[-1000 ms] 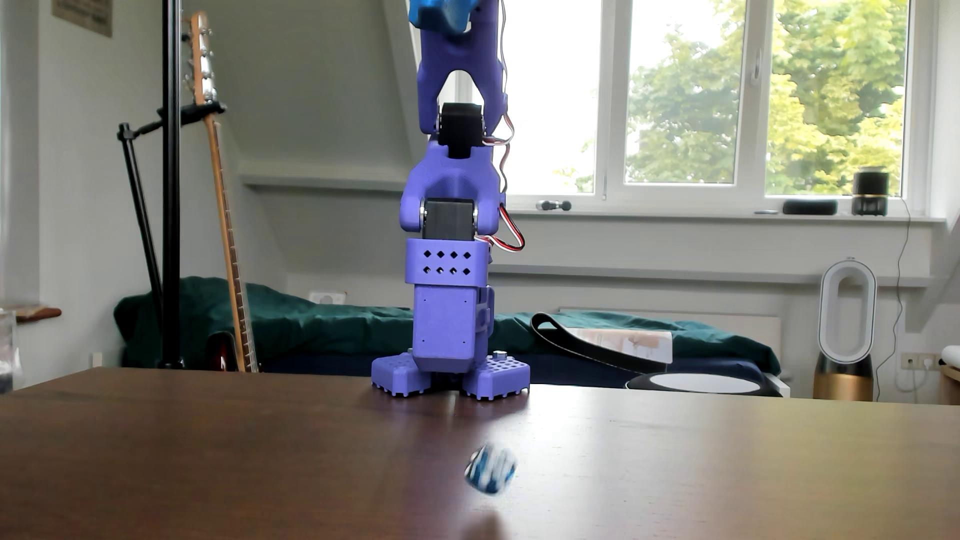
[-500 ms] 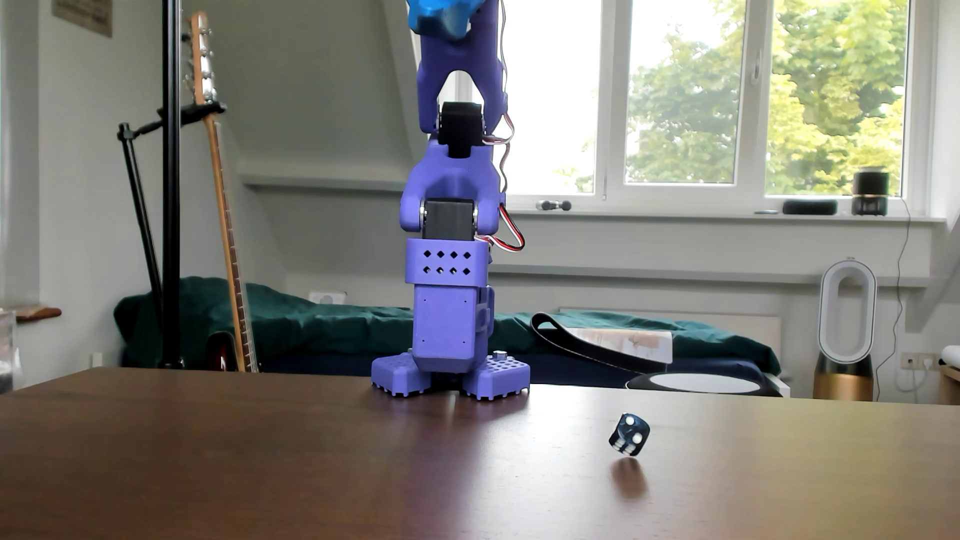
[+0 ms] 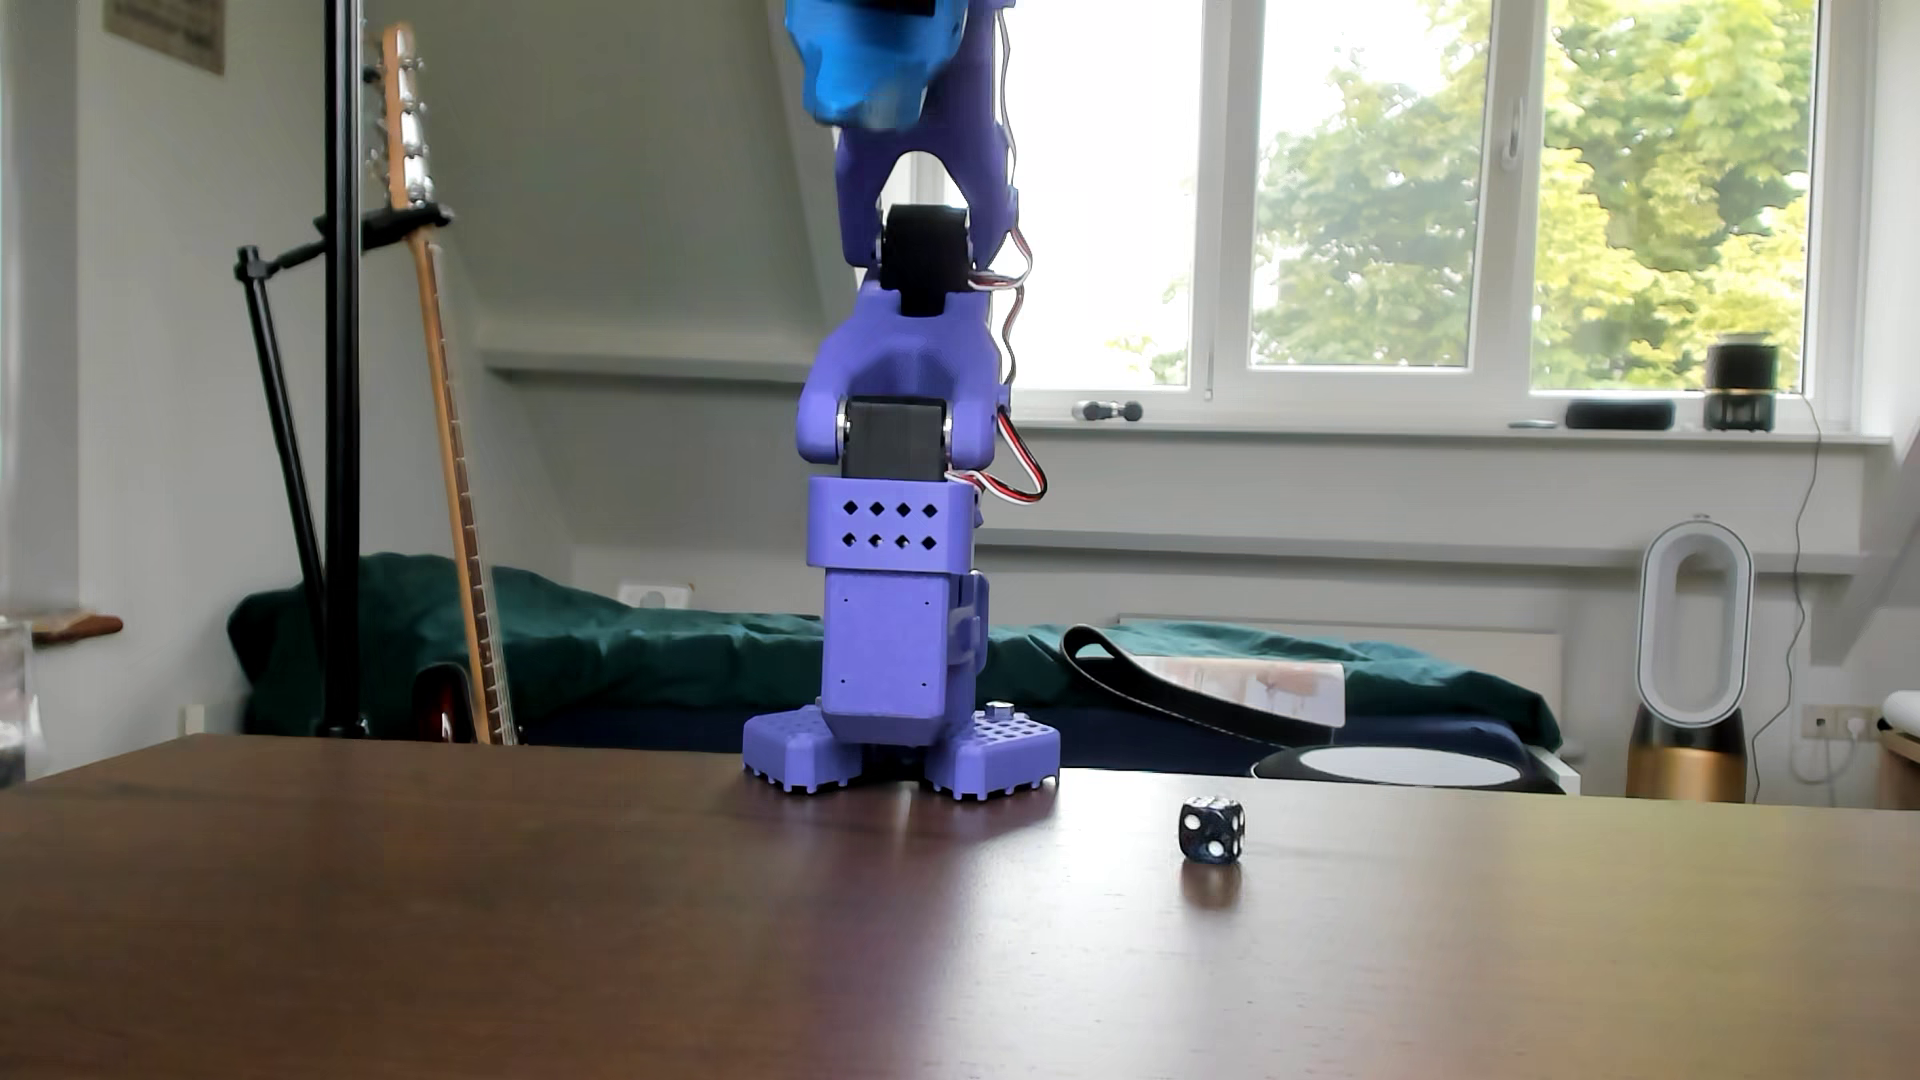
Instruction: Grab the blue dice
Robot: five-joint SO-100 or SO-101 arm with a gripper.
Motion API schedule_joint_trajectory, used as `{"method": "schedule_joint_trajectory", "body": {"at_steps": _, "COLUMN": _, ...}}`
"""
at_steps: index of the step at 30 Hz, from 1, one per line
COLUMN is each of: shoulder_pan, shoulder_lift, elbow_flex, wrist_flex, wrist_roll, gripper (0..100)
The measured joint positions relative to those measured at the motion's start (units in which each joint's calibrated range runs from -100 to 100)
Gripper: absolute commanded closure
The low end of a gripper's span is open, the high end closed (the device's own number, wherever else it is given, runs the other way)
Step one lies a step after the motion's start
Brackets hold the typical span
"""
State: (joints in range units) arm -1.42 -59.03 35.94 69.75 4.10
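Other view: blue dice (image 3: 1211, 830) (beside arm base (image 3: 900, 750))

The arm's (image 3: 896, 436) upper links leave the other view at the top edge; only a blurred blue part of the tool (image 3: 862, 73) shows, its jaws cut off, so their state is unreadable

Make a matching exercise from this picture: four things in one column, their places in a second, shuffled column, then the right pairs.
Things:
1. blue die
2. robot base
3. guitar
4. speaker

Places:
A. on the window sill at far right
B. beyond the table, leaning at left
C. at the table's far edge, centre
D. on the wooden table, right of the base

Pairs: 1-D, 2-C, 3-B, 4-A
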Motion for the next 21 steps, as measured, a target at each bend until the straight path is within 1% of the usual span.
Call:
{"method": "schedule_joint_trajectory", "body": {"at_steps": 5, "shoulder_pan": 0.16, "shoulder_lift": -5.27, "elbow_flex": 9.06, "wrist_flex": -1.74, "wrist_roll": 0.00, "gripper": 99}}
{"method": "schedule_joint_trajectory", "body": {"at_steps": 12, "shoulder_pan": -4.14, "shoulder_lift": -26.09, "elbow_flex": 29.16, "wrist_flex": -5.82, "wrist_roll": -0.05, "gripper": 98}}
{"method": "schedule_joint_trajectory", "body": {"at_steps": 17, "shoulder_pan": -3.82, "shoulder_lift": -31.19, "elbow_flex": 39.57, "wrist_flex": -6.87, "wrist_roll": -3.76, "gripper": 98}}
{"method": "schedule_joint_trajectory", "body": {"at_steps": 21, "shoulder_pan": -3.17, "shoulder_lift": -32.02, "elbow_flex": 42.17, "wrist_flex": -6.87, "wrist_roll": -5.44, "gripper": 98}}
